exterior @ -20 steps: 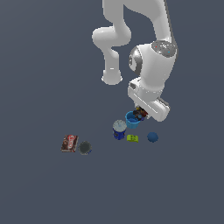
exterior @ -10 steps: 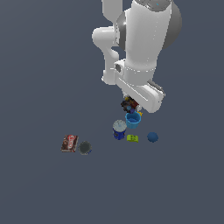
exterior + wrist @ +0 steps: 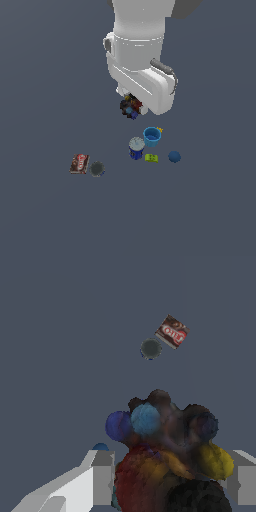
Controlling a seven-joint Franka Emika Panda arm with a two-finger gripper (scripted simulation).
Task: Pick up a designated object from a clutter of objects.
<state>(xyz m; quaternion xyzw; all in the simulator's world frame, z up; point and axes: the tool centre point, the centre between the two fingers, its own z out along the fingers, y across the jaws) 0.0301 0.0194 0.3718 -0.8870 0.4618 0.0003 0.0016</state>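
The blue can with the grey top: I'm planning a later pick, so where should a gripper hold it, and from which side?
Probably the blue can's round side wall just below its grey top, coming straight down from above. It stands upright, so the wall offers two opposite faces. The light-blue cup and yellow-green block sit close on the exterior view's right, so place the fingers where they avoid both.

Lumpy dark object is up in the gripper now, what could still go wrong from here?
1. The lumpy dark object is irregular and bulges well past the gripper, so the fingers may only bear on a few bumps; it could slip or rotate.
2. If dropped, it may land near the light-blue cup and blue can and scatter them.
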